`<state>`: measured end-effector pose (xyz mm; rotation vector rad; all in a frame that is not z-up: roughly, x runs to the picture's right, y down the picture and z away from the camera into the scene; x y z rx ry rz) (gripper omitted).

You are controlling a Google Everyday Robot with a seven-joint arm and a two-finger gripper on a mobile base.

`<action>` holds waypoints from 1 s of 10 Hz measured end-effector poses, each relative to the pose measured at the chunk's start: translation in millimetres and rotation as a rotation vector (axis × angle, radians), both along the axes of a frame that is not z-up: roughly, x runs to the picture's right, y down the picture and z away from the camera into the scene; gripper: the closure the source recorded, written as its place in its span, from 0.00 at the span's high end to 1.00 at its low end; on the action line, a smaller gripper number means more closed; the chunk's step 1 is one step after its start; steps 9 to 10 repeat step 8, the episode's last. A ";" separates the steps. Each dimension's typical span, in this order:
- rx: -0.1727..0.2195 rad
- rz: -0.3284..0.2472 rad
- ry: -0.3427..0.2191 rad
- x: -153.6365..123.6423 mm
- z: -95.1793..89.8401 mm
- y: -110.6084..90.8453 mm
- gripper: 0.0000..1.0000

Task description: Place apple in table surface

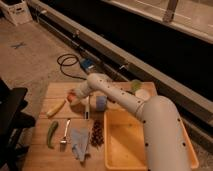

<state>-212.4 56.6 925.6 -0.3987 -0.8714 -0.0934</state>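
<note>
Pale slatted table surface beneath gripper, jaws opening beside apple.

Standing by the slatted wooden worktop, I see bare grey concrete floor stretching away beyond its far-left corner, scuffed and dimly lit. On that floor, just past the worktop's far edge, lies a coiled black cable. A long pale ledge runs diagonally behind the worktop, with a dark wall or pane above it. Far off past the worktop's left side sits a white box. A black piece of furniture stands just left of the worktop. The end effector hangs over the worktop's far-left part.
</note>
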 end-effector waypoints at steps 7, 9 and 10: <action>-0.012 -0.019 0.006 -1.1 4.0 0.8 0.64; -0.012 -0.017 0.007 0.7 4.5 0.7 0.64; -0.012 -0.017 0.007 0.7 4.5 0.7 0.64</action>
